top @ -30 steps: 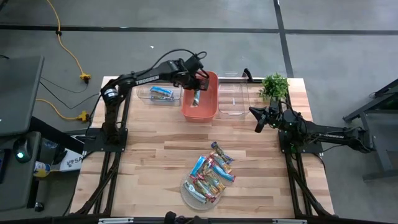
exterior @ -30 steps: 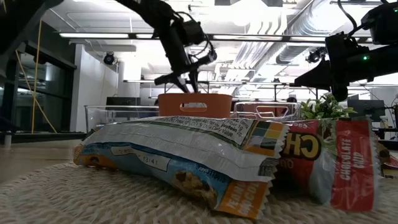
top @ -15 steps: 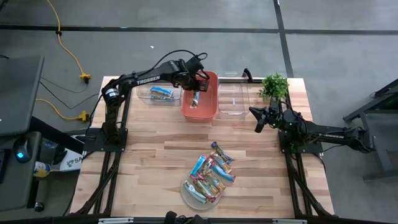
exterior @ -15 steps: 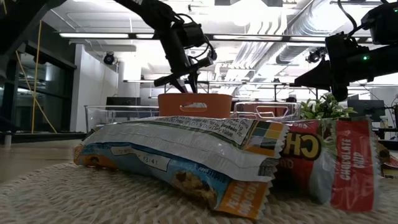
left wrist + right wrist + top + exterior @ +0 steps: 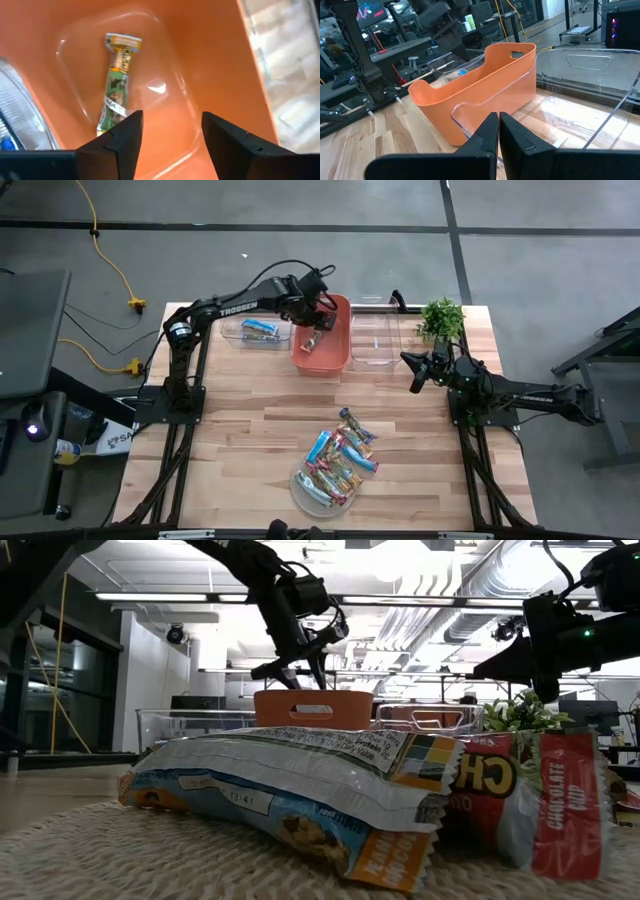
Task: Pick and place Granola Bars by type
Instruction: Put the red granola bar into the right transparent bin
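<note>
My left gripper (image 5: 318,317) (image 5: 172,131) hovers open over the orange bin (image 5: 340,308) (image 5: 210,60), touching nothing. A tan-and-green granola bar (image 5: 117,82) (image 5: 313,344) lies flat on that bin's floor. The other granola bars (image 5: 337,458) (image 5: 300,780) lie piled on the round rope mat (image 5: 90,850) near the table's near edge. One blue bar (image 5: 260,329) and another beside it lie in the clear bin left of the orange one. My right gripper (image 5: 413,377) (image 5: 498,131) is shut, empty, and held above the table by the other clear bin (image 5: 375,340).
A small green plant (image 5: 441,317) stands at the far right corner, close to my right arm. The three bins sit in a row along the far edge. Bare wood (image 5: 250,410) lies between the bins and the mat. Yellow cables run on the floor beyond the table.
The tan-and-green bar that hung below my left gripper over the orange bin has dropped and now lies tilted on the bin's floor. My left gripper has let it go and stays above the bin.
</note>
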Controlling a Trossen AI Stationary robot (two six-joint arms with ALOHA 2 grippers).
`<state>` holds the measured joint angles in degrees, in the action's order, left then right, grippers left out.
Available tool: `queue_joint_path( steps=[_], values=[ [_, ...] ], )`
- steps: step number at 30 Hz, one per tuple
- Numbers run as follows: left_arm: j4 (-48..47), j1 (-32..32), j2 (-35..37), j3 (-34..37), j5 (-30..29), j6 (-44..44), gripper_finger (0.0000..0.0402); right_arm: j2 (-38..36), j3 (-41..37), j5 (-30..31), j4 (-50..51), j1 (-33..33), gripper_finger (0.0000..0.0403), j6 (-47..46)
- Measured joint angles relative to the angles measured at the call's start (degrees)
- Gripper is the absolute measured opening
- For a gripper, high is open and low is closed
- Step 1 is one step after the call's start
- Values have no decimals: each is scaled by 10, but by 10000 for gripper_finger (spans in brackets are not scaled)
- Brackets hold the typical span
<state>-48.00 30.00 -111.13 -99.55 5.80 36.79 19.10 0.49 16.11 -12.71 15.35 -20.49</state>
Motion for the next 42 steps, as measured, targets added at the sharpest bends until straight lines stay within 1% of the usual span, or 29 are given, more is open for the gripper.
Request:
queue_joint_path(
  steps=[2, 6, 10, 16, 21, 27, 31, 34, 36, 39, 42],
  values=[
    [0, 0, 15, 0, 4, -22, 191, 0, 0, 0, 0, 0, 0, 0],
    [-12, -10, 68, -1, 12, -63, 164, 0, 0, 0, 0, 0, 0, 0],
    [-42, -40, 136, -1, 9, -85, 138, 0, 0, 0, 0, 0, 0, 0],
    [-78, -121, 229, -1, -52, -89, 100, 0, 0, 0, 0, 0, 0, 0],
    [-102, -205, 275, -1, -103, -61, 71, 0, 0, 0, 0, 0, 0, 0],
    [-153, -321, 281, 0, -185, -7, 58, 0, 0, 0, 0, 0, 0, 0],
    [-181, -388, 271, 0, -254, 71, 57, 0, 0, 0, 0, 0, 0, 0],
    [-176, -426, 265, 12, -293, 132, 57, 0, 0, 0, 0, 0, 0, 0],
    [-181, -446, 261, 27, -304, 178, 57, 0, 0, 0, 0, 0, 0, 0],
    [-163, -466, 243, 56, -299, 243, 57, 0, 0, 0, 1, 0, 0, 0],
    [-141, -475, 213, 85, -281, 267, 57, 0, 0, 0, 1, 0, 0, 0]
  ],
)
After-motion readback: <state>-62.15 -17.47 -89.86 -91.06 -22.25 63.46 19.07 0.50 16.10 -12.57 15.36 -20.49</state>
